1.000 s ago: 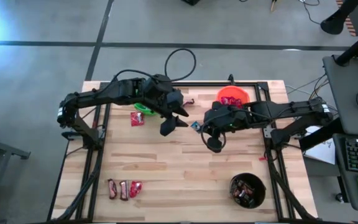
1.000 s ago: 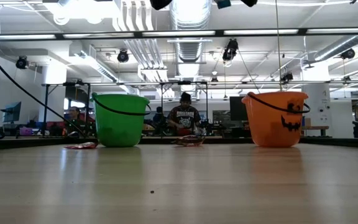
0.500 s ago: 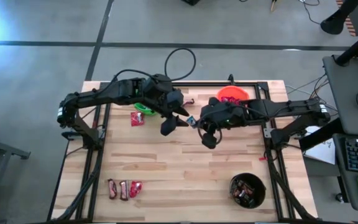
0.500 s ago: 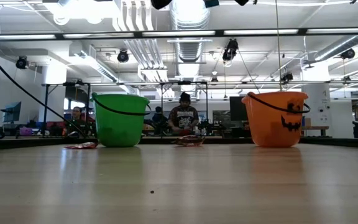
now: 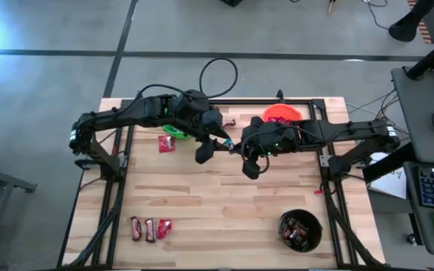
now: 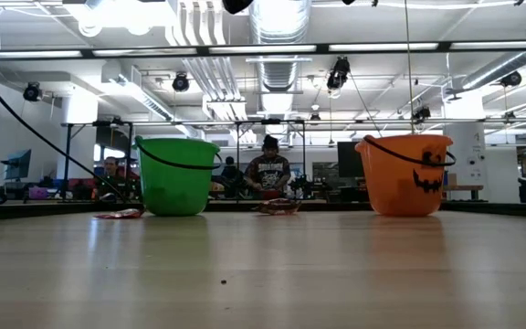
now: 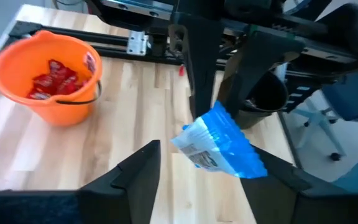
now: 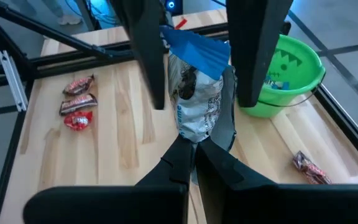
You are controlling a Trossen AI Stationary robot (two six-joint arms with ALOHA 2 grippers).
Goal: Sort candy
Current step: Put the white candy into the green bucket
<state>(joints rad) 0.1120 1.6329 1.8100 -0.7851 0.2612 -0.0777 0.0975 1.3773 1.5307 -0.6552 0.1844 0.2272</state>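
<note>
Candy [image 7: 219, 143]: blue-white packet | right claw [image 8: 194, 140] pinching it | left claw [image 7: 219, 177] spread

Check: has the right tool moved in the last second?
Yes. In the high view the right tool, gripping a blue candy, moved left, away from the orange bucket, up to the open left tool.

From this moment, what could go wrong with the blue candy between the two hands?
1. The right hand pinches only one end of the blue-and-white candy, high above the table; it could slip and fall.
2. The left hand stands open around the packet; closing off-centre may miss or crush it.
3. The two hands are very close and could bump.
</note>
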